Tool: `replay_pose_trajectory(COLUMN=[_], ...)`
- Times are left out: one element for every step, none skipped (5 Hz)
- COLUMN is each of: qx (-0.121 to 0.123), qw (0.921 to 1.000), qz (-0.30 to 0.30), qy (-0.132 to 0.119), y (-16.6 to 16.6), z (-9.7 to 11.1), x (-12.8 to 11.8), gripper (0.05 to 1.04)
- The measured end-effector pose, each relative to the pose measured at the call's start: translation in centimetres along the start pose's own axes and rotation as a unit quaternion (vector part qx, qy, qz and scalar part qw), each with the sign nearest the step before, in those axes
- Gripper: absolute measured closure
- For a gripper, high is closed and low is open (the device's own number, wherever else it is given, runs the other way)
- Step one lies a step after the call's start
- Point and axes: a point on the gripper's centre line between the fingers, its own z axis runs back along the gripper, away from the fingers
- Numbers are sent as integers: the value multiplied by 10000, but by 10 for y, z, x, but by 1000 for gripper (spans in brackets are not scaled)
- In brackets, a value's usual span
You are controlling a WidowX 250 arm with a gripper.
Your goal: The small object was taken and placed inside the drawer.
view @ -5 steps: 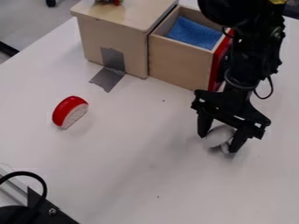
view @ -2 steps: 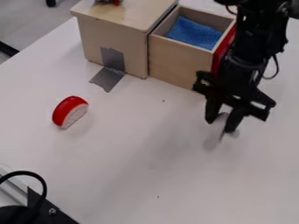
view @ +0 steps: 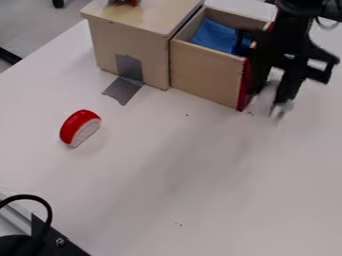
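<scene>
My gripper (view: 268, 97) hangs at the right, just outside the red front of the open drawer (view: 207, 75), and is shut on a small whitish-grey object (view: 266, 94). The object sits between the fingertips, partly hidden by them and blurred. Part of the gripper overlaps the drawer's right corner in this view. Inside the wooden drawer lies a blue cloth (view: 215, 36).
The drawer extends from a wooden cabinet (view: 130, 45), which grey tape (view: 123, 90) holds to the white table (view: 153, 185). A red and white half-round piece (view: 80, 128) rests at the left. Black equipment (view: 40, 237) occupies the lower left corner.
The gripper has risen from the table and travelled up the view toward the drawer's red front, carrying the whitish-grey object. The red and white piece has stayed put.
</scene>
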Motion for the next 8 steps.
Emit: replay_pose_trajectory(qx=[-80,4,171,346,380,460,509,427], qw=[9983,9970,9961,9957,9951,9944,9940,9950], qz=[293,507,734,794,856,948,961,904], qy=[-502,-577,-467,-341,-309,-84,-111,-78], y=[17,36,64,78,86,95,96,90], z=[38,38,26,14,12,0,2,12], x=[36,65,78,80,80,77,78,80], gripper=[719,719,719,719,680,371,111,85])
